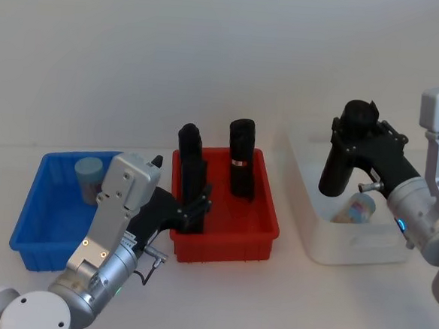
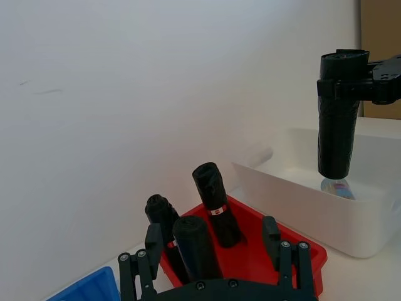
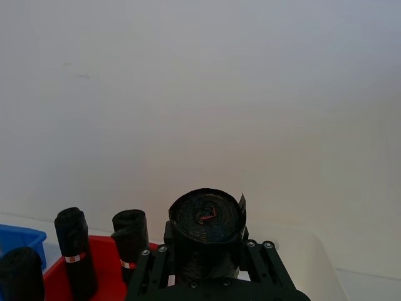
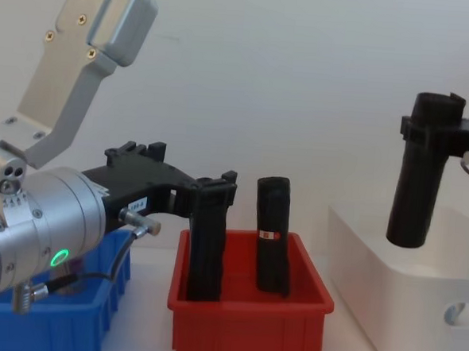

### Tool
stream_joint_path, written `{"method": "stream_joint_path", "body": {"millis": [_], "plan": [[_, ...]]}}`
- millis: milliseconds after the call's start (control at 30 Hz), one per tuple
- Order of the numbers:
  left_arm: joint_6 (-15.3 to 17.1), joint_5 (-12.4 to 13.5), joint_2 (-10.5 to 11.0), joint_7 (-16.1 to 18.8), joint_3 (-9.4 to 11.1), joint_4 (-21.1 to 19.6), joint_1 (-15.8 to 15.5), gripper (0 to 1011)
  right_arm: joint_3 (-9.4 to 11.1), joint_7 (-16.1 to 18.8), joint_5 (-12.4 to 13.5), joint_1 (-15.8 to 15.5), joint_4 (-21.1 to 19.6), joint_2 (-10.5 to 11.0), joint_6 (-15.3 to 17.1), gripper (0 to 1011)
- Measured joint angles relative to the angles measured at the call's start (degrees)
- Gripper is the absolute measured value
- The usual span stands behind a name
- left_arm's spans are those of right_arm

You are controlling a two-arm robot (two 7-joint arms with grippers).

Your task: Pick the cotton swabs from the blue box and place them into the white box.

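right claw [image 1: 354,141] grips ribbed black roll [image 1: 338,169].

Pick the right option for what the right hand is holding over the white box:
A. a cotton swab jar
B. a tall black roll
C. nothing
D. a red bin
B: the right hand is shut on a tall black roll, which hangs over the white box; a cotton swab jar already lies inside that box.

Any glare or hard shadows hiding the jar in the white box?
Head view: no glare; the jar shows in the white box, partly behind the black roll in the right tool. Left wrist view: the roll hides most of it.
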Motion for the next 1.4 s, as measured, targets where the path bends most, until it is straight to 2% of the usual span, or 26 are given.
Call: {"method": "stream_joint_path", "body": {"millis": [133,300,333,367,533,700,1400], "plan": [[0.0,0.0,0.0,0.0,0.0,0.0,0.0,1003,0.2,-0.3,0.2,-0.3,0.0,0.2,0.8,508],[0.0,0.0,0.0,0.0,0.0,0.0,0.0,1003,0.3,-0.4,0.4,-0.5,0.2,0.3,1.6,669],[0.0,0.0,0.0,0.0,0.0,0.0,0.0,1003,0.3,-0.4,0.4,-0.5,0.2,0.3,1.7,669],[0.0,0.0,0.0,0.0,0.0,0.0,0.0,1003,0.3,-0.4,0.4,-0.5,0.3,0.3,1.7,729],[0.0,0.0,0.0,0.0,0.0,0.0,0.0,1003,0.4,-0.4,0.4,-0.6,0.5,0.3,1.8,887],[0.0,0.0,0.0,0.0,0.0,0.0,0.0,1003,0.4,-0.2,0.4,-0.6,0.6,0.3,1.3,998],[0.0,0.0,0.0,0.0,0.0,0.0,0.0,1003,0.7,1.4,0.7,-0.8,0.3,0.4,-0.5,1002]]}}
